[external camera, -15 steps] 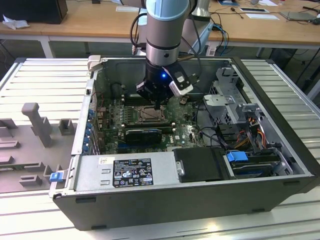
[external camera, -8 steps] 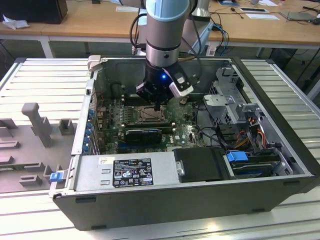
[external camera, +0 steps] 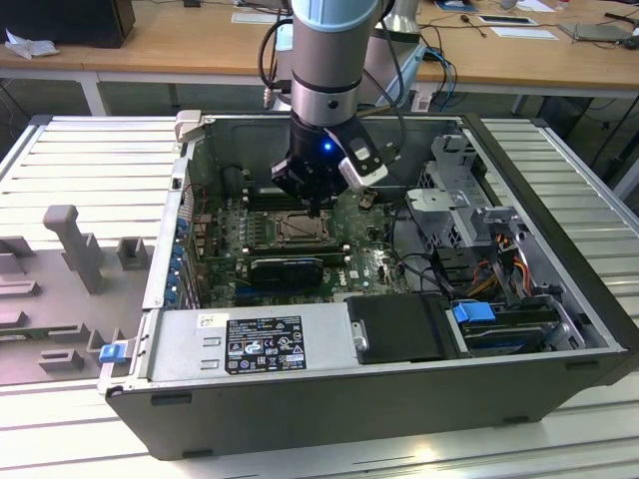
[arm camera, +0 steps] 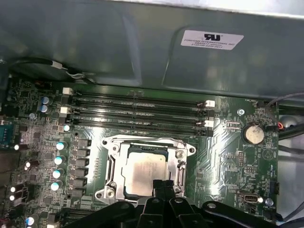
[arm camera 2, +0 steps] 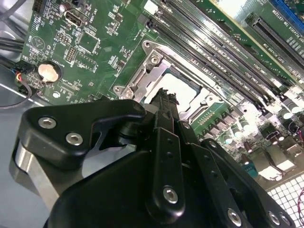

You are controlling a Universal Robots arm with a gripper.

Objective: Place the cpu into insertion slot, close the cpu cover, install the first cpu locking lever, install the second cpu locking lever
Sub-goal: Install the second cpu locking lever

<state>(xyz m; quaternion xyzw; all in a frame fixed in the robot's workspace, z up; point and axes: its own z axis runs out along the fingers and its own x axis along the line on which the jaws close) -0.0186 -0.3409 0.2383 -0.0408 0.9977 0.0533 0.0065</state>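
My gripper (arm camera: 164, 186), fingers pressed together, hovers at the cpu (arm camera: 148, 172) seated under the cpu cover (arm camera: 145, 143)

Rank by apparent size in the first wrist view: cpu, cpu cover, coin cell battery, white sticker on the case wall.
Largest to smallest:
1. cpu cover, the frame around the chip
2. cpu, partly hidden by the hand
3. white sticker
4. coin cell battery

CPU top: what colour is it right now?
Silvery-grey metal, plain; the cpu shows best in the first wrist view, seated under the cpu cover.
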